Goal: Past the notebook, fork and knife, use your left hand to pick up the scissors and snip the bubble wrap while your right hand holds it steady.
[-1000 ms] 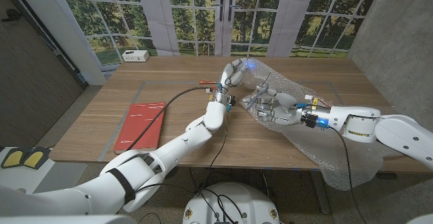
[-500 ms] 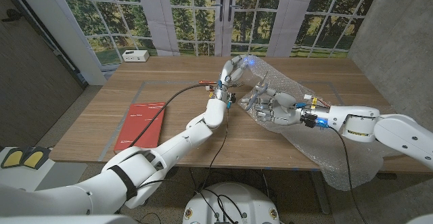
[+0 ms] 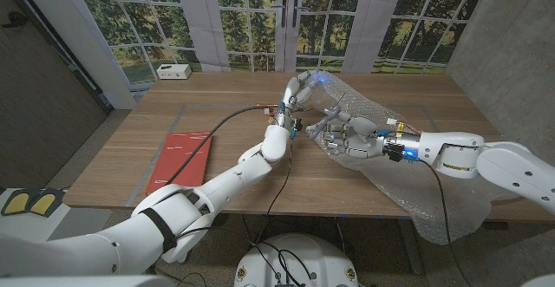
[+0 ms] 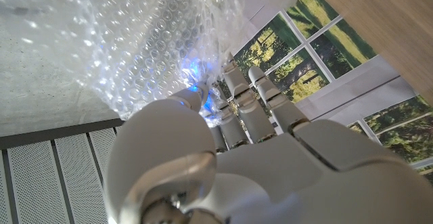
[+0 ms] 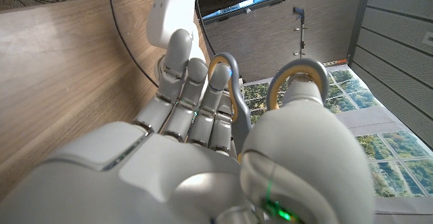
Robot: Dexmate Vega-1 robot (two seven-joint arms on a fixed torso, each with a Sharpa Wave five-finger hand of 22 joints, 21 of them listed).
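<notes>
Scissors (image 5: 270, 88) with grey and yellow loops are grasped by the right hand (image 3: 351, 138) at mid-table, over the near part of the bubble wrap (image 3: 408, 179). The far edge of this wrap is pinched and lifted by the left hand (image 3: 299, 88), just to the left. A red notebook (image 3: 180, 160) is seen lying flat on the left side of the wooden table (image 3: 217, 105).
</notes>
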